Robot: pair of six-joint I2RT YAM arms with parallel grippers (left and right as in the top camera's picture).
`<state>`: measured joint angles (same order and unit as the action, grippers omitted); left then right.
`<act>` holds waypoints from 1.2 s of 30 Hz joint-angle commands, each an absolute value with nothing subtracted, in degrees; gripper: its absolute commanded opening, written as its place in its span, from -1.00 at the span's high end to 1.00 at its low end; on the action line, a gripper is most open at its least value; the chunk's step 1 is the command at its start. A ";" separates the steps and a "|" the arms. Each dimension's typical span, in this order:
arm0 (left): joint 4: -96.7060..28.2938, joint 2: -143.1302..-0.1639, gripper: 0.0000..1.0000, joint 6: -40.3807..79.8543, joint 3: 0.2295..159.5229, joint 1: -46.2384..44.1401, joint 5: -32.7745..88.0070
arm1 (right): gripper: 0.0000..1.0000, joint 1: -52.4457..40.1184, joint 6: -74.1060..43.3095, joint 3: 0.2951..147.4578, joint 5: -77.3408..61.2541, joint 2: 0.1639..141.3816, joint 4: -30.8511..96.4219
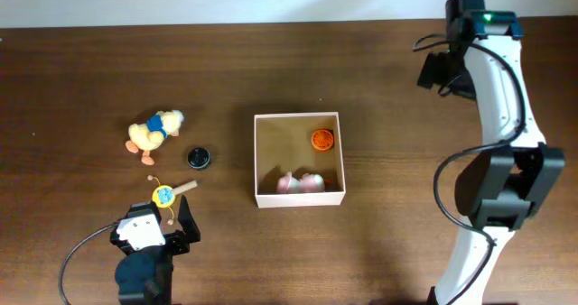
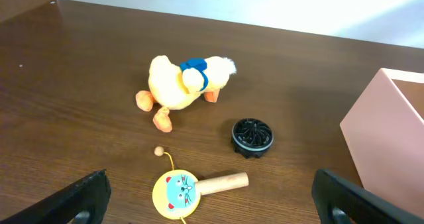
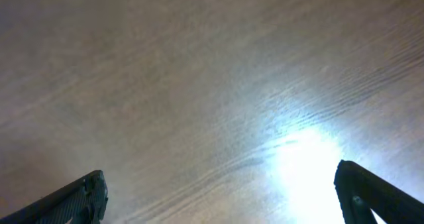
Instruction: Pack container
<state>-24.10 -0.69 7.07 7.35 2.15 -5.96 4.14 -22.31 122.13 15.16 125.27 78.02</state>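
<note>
The container (image 1: 256,161), a square white box with a tan inside, sits mid-table; its wall shows at the right edge of the left wrist view (image 2: 391,138). It holds an orange toy (image 1: 321,140) and pink toys (image 1: 301,183). Left of it lie a yellow plush duck (image 1: 155,131) (image 2: 182,85), a black ribbed disc (image 1: 199,157) (image 2: 252,137) and a yellow cat-face rattle with a wooden handle (image 1: 164,195) (image 2: 177,191). My left gripper (image 1: 161,213) (image 2: 212,204) is open just behind the rattle, which lies lower than its fingers, on the table. My right gripper (image 1: 441,70) (image 3: 218,197) is open over bare table at the far right.
The right arm (image 1: 501,161) stands along the right side of the table. The table's far edge (image 1: 226,23) meets a white wall. The right wrist view shows only blurred wood with a bright glare patch (image 3: 305,158).
</note>
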 commanded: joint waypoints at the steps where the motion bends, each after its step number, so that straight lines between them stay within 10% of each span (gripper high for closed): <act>1: -20.71 -0.34 -0.99 7.22 7.05 2.02 -3.97 | -0.98 4.14 -23.22 122.04 15.05 125.05 78.70; 15: -17.12 -27.55 -0.99 3.25 27.24 2.07 -4.03 | -0.97 4.16 -23.22 122.04 15.03 125.08 78.67; 36: -46.24 -90.26 -0.99 3.18 67.37 2.02 15.84 | -0.98 4.16 -23.22 122.04 15.03 125.08 78.67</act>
